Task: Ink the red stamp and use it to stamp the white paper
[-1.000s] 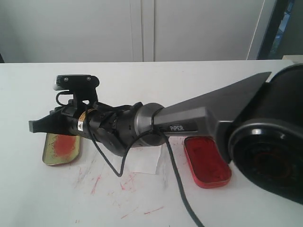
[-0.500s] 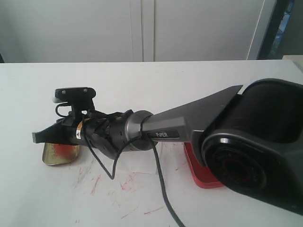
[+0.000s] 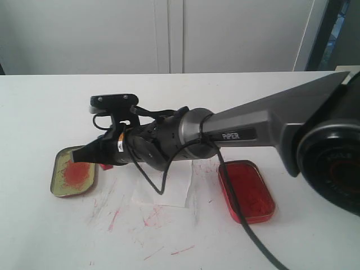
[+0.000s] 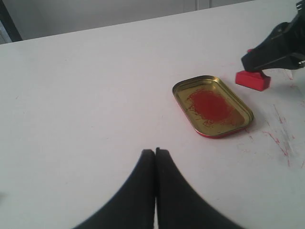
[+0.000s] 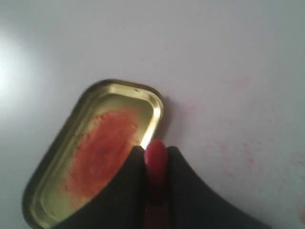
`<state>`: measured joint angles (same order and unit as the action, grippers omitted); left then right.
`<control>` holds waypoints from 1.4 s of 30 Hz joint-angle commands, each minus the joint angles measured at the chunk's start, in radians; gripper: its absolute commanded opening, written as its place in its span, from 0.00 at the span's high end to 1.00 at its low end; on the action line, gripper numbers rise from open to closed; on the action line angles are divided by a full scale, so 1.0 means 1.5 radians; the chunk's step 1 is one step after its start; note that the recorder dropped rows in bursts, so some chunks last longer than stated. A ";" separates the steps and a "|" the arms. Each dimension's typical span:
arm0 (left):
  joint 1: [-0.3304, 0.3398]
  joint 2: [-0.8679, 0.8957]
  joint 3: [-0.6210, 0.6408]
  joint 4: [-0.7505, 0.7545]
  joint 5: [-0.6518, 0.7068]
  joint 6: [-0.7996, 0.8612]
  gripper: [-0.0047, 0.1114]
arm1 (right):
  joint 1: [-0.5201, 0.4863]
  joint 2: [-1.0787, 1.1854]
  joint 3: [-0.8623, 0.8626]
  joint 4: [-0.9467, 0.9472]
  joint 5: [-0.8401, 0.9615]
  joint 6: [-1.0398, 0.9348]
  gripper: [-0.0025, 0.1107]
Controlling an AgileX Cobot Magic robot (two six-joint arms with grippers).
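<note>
Exterior: white paper [image 3: 177, 190] partly behind rt arm [image 3: 253, 121].

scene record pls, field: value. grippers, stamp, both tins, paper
left gripper: shut, holding nothing, above the white table
right gripper: shut on the knob of the small red stamp with a knob handle
stamp position: beside the gold oblong tin with a red smear, outside it; contact with table cannot be told
red oblong ink-filled tin: open, across the paper from the gold tin
thin white paper sheet: flat between the tins, partly hidden by the right arm
</note>
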<state>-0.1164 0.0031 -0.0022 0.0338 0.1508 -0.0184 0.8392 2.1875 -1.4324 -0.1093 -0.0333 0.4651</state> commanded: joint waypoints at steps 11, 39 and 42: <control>-0.005 -0.002 0.001 0.000 -0.001 -0.002 0.96 | -0.008 -0.109 0.135 -0.011 0.028 -0.031 0.98; -0.005 -0.002 0.001 0.000 -0.001 -0.002 0.96 | -0.096 -0.097 0.181 -0.771 -0.605 0.874 0.98; -0.005 -0.002 0.001 0.000 -0.001 -0.002 0.96 | -0.096 -0.088 0.181 -0.807 -0.534 0.867 0.98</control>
<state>-0.1164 0.0031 -0.0022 0.0338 0.1508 -0.0184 0.6989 2.0516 -1.1636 -1.2718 -0.8653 1.7645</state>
